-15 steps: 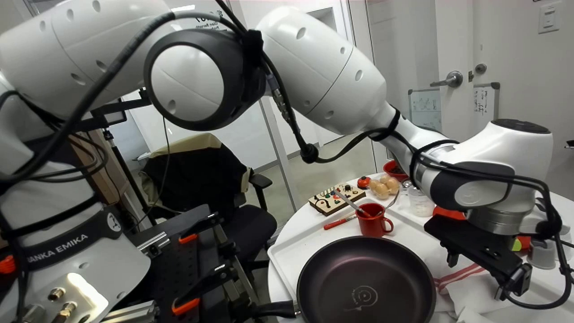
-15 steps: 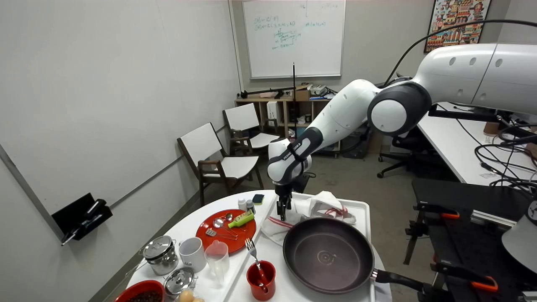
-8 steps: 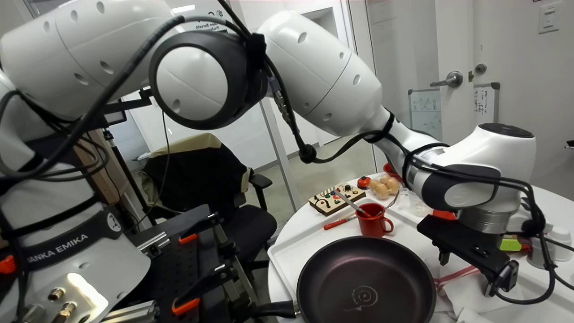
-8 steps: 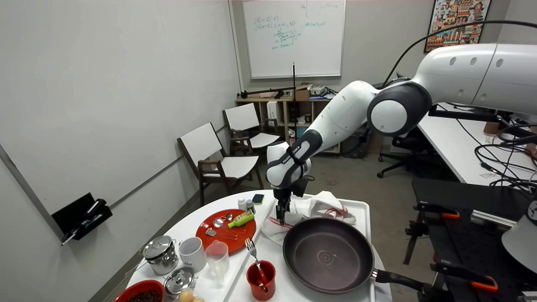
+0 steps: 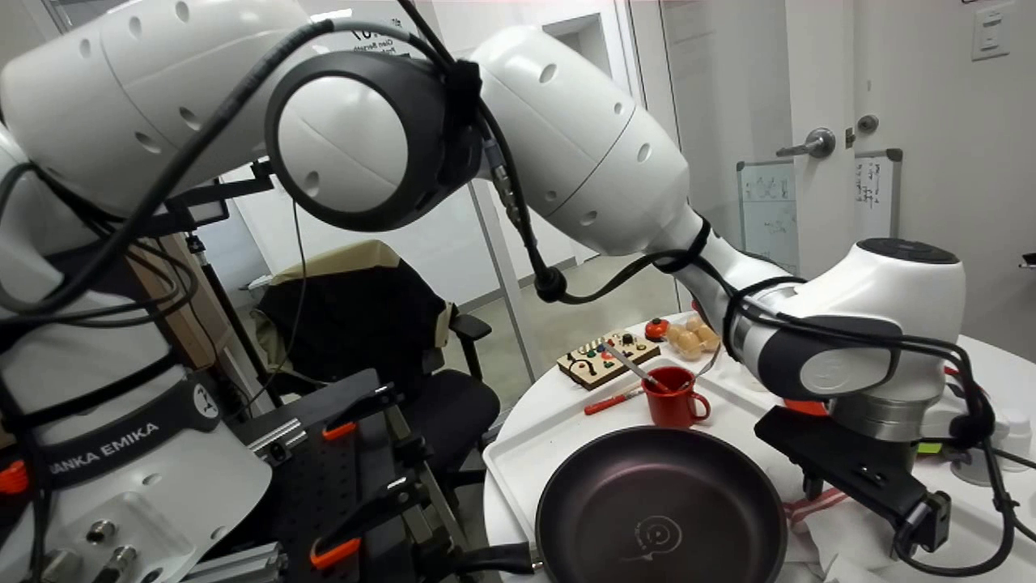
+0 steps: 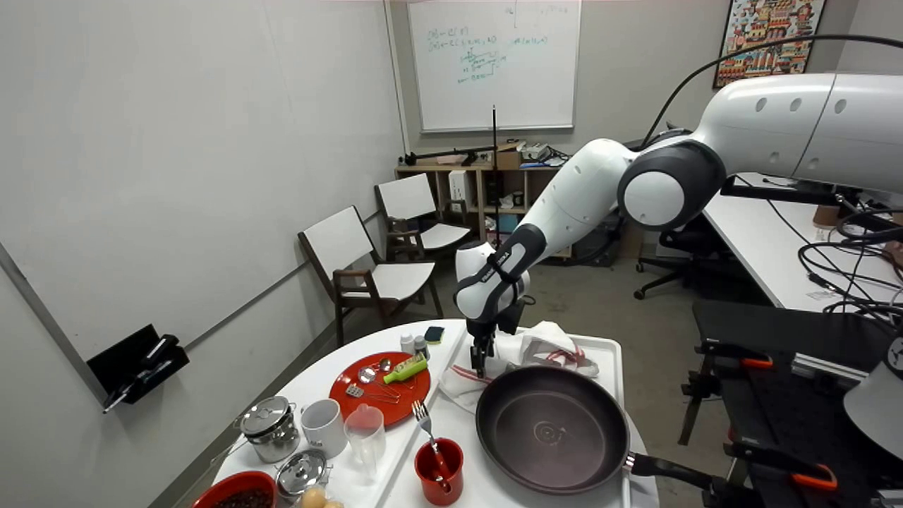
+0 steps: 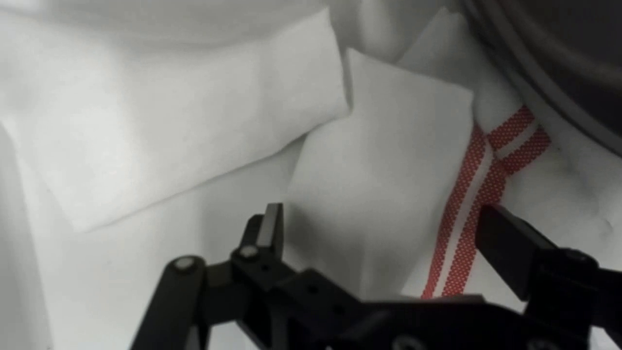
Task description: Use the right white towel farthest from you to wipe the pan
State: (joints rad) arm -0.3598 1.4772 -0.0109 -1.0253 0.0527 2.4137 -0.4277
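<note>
Fingers [image 7: 508, 248] of the black two-fingered robot gripper [image 7: 381, 214] stand wide apart with nothing gripped, presumably so that they can straddle a fold before pinching it. Everything handled here rests on the round white table [image 6: 381, 341], which bears a shallow white rectangular tray [image 6: 487, 483], likely there to gather the wiping job within reach. On that lies the wide round black non-stick frying pan [image 6: 552, 429], cooking surface up, as wiping needs; its black handle [image 6: 667, 468] juts past the tray's edge, probably so as not to bar the work. Just beside the pan's rim, beneath the gripper, lies the crumpled white cloth towel [image 7: 384, 160] with paired red stripes [image 7: 474, 228]: I judge it the one meant, handily near. Whether the fingertips touch it, I cannot tell. Smaller again, a glossy red mug [image 6: 439, 480] stands on the tray, propping a silver-tined fork [image 6: 427, 427] tines up.
</note>
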